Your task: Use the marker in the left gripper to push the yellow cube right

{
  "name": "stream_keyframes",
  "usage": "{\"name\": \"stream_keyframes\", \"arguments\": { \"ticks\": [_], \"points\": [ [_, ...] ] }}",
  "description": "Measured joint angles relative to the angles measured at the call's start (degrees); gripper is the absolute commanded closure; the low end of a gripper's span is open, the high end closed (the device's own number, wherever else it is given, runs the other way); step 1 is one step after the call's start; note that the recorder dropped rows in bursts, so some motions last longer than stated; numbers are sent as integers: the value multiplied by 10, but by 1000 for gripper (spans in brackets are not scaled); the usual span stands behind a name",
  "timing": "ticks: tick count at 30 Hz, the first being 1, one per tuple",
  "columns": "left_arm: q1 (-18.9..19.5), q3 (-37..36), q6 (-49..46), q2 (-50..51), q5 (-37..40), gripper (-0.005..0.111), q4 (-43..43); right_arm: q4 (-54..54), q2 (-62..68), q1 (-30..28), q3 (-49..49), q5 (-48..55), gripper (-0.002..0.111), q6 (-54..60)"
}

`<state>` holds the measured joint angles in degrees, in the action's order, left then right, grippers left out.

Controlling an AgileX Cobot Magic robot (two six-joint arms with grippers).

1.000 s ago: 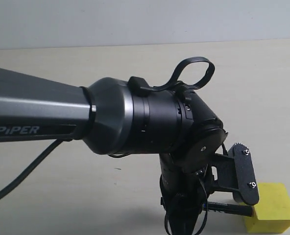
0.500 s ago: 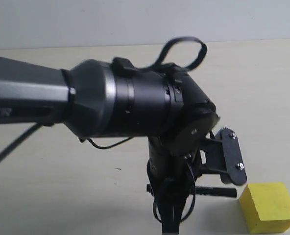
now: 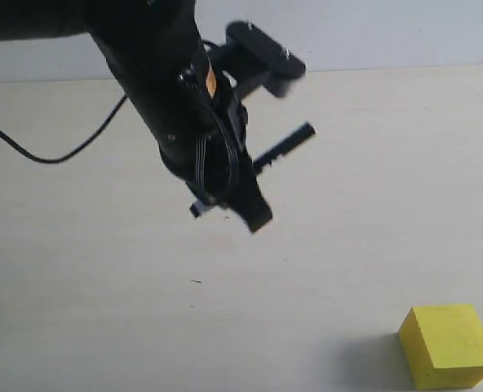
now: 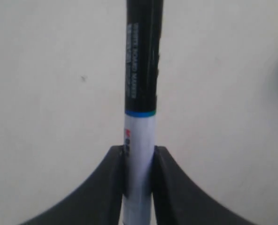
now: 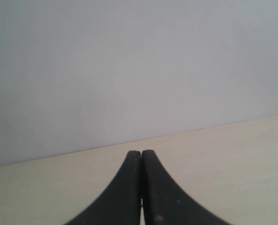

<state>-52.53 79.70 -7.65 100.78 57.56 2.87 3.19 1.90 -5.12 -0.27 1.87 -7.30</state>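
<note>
The yellow cube [image 3: 448,343] rests on the table at the bottom right of the exterior view. My left gripper [image 3: 263,153] hangs well above the table, up and to the left of the cube and far from it. It is shut on the marker [image 3: 291,142], which slants up to the right with its black end free. In the left wrist view the marker [image 4: 140,70] sticks out straight ahead, its white barrel clamped between the fingers [image 4: 111,168] of the left gripper [image 4: 139,153]. My right gripper [image 5: 141,153] is shut with nothing in it and faces a pale wall.
The pale wooden table [image 3: 78,278] spreads around the cube, with a light wall [image 3: 405,33] behind it. A black cable [image 3: 54,155] trails off the left arm over the table's left side.
The left arm has risen and swung away to the upper left, carrying the marker off from beside the cube. The cube stays at the bottom right.
</note>
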Motion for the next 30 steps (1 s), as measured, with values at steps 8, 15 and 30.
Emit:
{"name": "stream_keyframes", "arguments": {
  "ticks": [8,15,30],
  "points": [
    [-91,-59,-128,43,-39,107,-5,0,0,0,0,0,108,0],
    [-130,-60,-170,102,-97,107,-10,0,0,0,0,0,108,0],
    [-130,-42,-194,131,-162,107,-44,0,0,0,0,0,108,0]
  ]
}}
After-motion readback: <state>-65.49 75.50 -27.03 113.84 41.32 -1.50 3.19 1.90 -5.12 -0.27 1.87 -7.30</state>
